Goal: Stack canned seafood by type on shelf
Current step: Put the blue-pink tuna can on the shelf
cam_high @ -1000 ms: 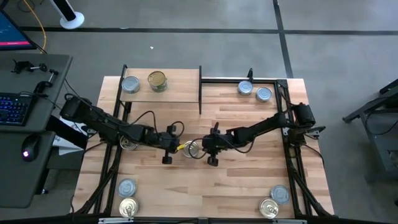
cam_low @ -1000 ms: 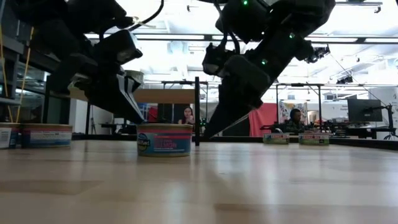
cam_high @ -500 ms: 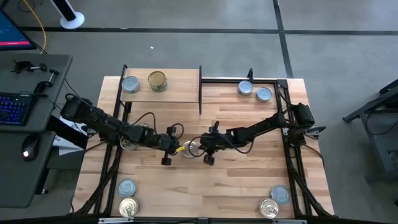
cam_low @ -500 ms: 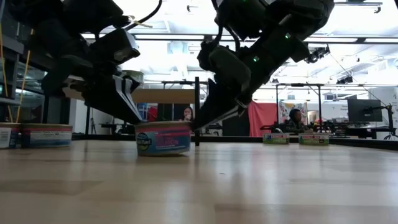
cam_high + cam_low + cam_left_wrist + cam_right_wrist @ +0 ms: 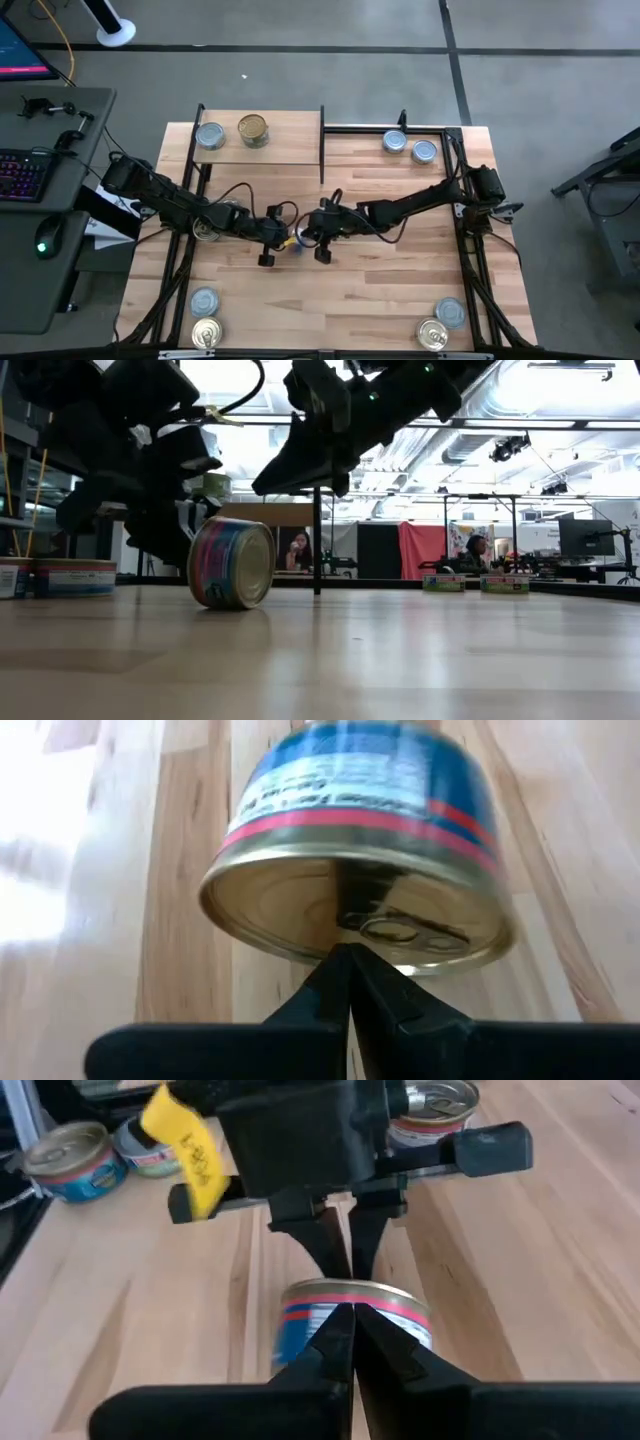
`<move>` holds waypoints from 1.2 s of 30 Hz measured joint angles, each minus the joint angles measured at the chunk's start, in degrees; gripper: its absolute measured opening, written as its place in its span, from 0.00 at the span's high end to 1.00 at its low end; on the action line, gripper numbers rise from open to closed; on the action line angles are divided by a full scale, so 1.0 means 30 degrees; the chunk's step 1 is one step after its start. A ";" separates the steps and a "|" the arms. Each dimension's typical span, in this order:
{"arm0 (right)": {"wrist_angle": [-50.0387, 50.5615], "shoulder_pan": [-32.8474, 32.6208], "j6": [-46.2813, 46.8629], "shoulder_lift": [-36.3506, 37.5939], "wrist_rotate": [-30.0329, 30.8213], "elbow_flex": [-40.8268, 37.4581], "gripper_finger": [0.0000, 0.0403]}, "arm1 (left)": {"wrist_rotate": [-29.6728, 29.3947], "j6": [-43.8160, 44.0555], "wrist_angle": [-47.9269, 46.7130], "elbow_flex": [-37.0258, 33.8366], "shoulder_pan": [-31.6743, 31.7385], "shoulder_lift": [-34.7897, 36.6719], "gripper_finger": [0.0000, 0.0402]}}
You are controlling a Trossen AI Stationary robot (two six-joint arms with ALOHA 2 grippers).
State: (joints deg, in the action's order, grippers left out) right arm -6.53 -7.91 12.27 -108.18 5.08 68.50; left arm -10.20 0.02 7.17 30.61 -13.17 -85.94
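Note:
A seafood tin [image 5: 232,563] with a blue, red-striped label lies tipped on its side at mid-table. Its gold pull-tab top [image 5: 355,915] faces my left gripper [image 5: 348,955], which is shut with its tips at that top. My right gripper [image 5: 352,1315] is shut too. In the low view it hangs above the tin [image 5: 355,1325] with a gap between them. The shelf [image 5: 285,150], a light-wood board at the far left, carries a silver-blue-topped tin [image 5: 210,135] and a gold-topped one [image 5: 253,130]. My left gripper has its shut fingertips [image 5: 340,970] against the tin's gold top, just below the pull tab [image 5: 400,932]. It slants down at it from the table's left side. The tin rests on its round side wall on the table, its top turned toward this gripper.
Two tins [image 5: 395,141] [image 5: 424,152] stand at the far right, two [image 5: 204,301] [image 5: 205,333] at the near left, two [image 5: 450,312] [image 5: 432,333] at the near right. One more [image 5: 207,231] sits under my left arm. Black uprights [image 5: 322,145] edge the shelf.
My right gripper has risen and swung toward the table's left, over the tin, tipping more level. The tin, which stood upright between both shut grippers, has tipped over onto its side, with its gold top toward my left gripper.

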 joint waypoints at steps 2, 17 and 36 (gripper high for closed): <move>0.0500 0.0085 -0.0116 -0.0001 0.0032 0.0205 1.00 | -0.0001 0.0465 0.0148 0.0000 0.0000 -0.0057 1.00; 1.4116 0.1686 -0.5945 -0.1009 -0.5164 1.0203 0.90 | -0.2304 0.6011 -0.6512 0.0018 -0.0558 0.5172 1.00; 2.0928 0.0704 -1.7512 -0.7737 -0.4492 1.8189 0.28 | -0.6681 1.3650 -0.4159 0.0058 -0.4822 1.4654 1.00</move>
State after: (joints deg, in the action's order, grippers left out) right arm 56.25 -5.79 -40.27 -131.39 -8.39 123.07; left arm -30.24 40.97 -5.31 30.78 -27.63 -41.98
